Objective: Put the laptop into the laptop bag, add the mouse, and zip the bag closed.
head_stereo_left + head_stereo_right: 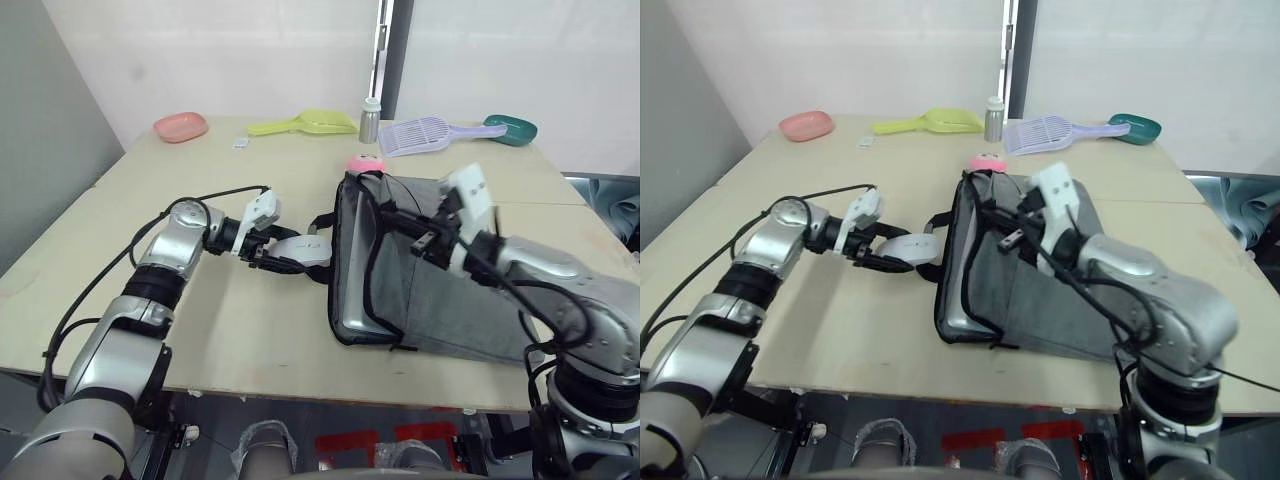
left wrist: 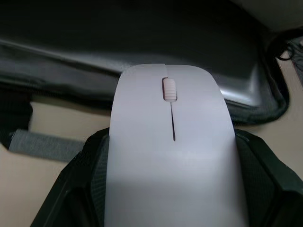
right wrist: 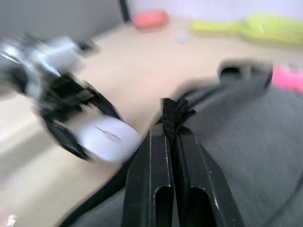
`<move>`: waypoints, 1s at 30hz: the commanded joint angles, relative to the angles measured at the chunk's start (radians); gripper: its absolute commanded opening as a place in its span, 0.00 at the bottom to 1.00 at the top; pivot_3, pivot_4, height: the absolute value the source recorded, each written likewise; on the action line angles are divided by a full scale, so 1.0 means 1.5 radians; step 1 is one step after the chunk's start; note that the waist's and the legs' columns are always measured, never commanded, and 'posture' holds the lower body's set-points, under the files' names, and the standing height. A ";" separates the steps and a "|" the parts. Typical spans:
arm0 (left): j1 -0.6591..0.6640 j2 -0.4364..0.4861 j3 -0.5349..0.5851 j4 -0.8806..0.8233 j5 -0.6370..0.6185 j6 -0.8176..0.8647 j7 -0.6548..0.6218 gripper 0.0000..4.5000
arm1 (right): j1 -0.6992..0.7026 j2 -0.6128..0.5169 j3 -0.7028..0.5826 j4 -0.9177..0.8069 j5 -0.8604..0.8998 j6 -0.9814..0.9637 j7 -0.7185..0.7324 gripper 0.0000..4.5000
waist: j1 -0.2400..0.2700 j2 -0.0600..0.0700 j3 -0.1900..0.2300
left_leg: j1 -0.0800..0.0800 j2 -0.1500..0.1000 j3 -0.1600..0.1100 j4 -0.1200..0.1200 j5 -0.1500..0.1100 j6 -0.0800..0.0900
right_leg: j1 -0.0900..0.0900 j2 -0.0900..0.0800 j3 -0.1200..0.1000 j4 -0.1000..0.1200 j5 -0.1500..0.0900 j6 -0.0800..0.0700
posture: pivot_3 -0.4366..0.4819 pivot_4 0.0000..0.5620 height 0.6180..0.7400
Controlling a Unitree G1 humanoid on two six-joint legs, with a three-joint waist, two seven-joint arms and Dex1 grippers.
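Left eye view puts the left gripper (image 1: 285,257) at centre frame, clenched on the white mouse (image 1: 303,250), which hangs just above the table (image 1: 200,180) and just left of the bag (image 1: 440,285). The bag lies centre-right, its near-left edge gaping, and the laptop (image 1: 352,325) shows as a silver strip inside that opening. The right gripper (image 3: 169,142) is pinched on the bag's upper flap at the black zipper edge, holding the mouth up; the right wrist view shows its fingers pressed together on the fabric.

Risks, as I judge them: the opening is narrow, so the mouse could catch on the black trim or on the laptop's edge and be knocked out of the grip. If the flap slips from the right gripper, the mouth would fall closed on the left gripper. A loose handle (image 1: 322,222) lying near the mouse could also snag.
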 commanded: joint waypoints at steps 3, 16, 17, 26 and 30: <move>-0.058 -0.043 0.015 0.054 0.013 -0.040 0.041 0.64 | 0.022 -0.058 -0.052 -0.048 0.121 -0.042 0.040 0.01 | 0.003 0.000 0.000 | 0.000 0.000 0.000 0.000 0.000 0.001 | 0.000 0.000 0.000 -0.001 0.000 0.000 | 0.48 0.27 1.00; -0.057 -0.140 -0.011 0.086 0.060 -0.102 0.104 0.64 | 0.044 -0.127 -0.013 -0.019 0.178 -0.115 0.008 0.01 | 0.011 0.000 0.000 | -0.001 0.000 0.000 0.000 0.000 0.001 | 0.000 0.000 0.000 -0.001 0.000 -0.001 | 0.48 0.27 1.00; -0.057 -0.149 -0.014 0.089 0.070 -0.111 0.119 0.64 | 0.044 -0.129 -0.008 -0.017 0.178 -0.119 0.005 0.01 | 0.012 0.000 0.000 | -0.001 0.000 0.000 0.000 0.000 0.001 | 0.000 0.000 0.000 -0.001 0.000 -0.001 | 0.48 0.27 1.00; -0.037 -0.184 -0.037 0.087 0.118 -0.162 0.175 0.64 | 0.048 -0.146 0.021 -0.011 0.190 -0.143 -0.016 0.01 | 0.013 0.000 0.000 | -0.001 0.000 0.000 0.000 0.000 0.002 | 0.000 0.000 0.000 -0.001 0.000 0.000 | 0.48 0.27 1.00; -0.024 -0.198 -0.030 0.079 0.112 -0.172 0.187 0.64 | 0.050 -0.155 0.030 -0.007 0.198 -0.153 -0.022 0.01 | 0.015 0.000 0.000 | -0.001 0.000 0.000 0.000 0.000 0.002 | 0.000 0.000 0.000 -0.001 0.000 0.000 | 0.48 0.27 1.00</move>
